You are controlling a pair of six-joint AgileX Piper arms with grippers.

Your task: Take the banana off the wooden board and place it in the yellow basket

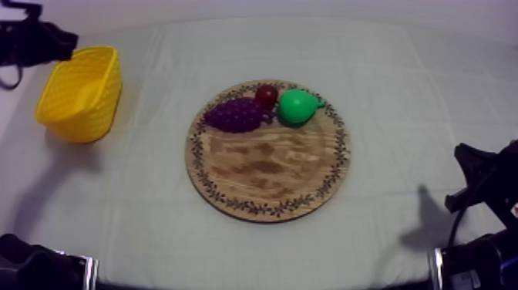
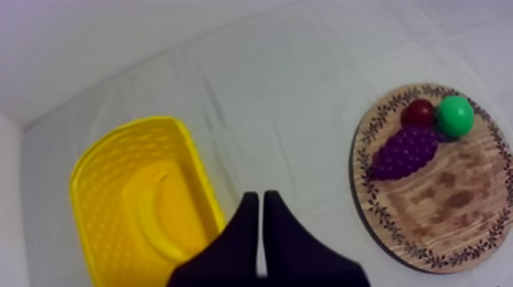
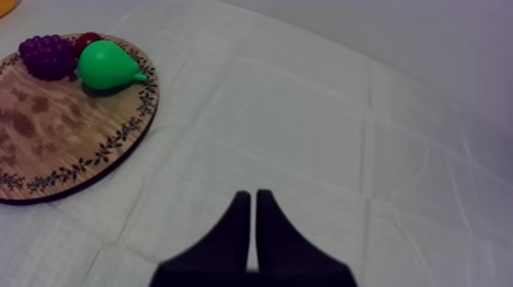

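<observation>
Banana (image 2: 153,217) sat inside the yellow basket (image 2: 99,153), so we reckoned job done; our left gripper (image 2: 260,200) hovered beside it, clenched empty.

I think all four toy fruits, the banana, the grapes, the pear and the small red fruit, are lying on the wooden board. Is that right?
Not quite. The banana lies inside the yellow basket, as the left wrist view shows. The grapes, the pear and the small red fruit do lie on the wooden board.
</observation>
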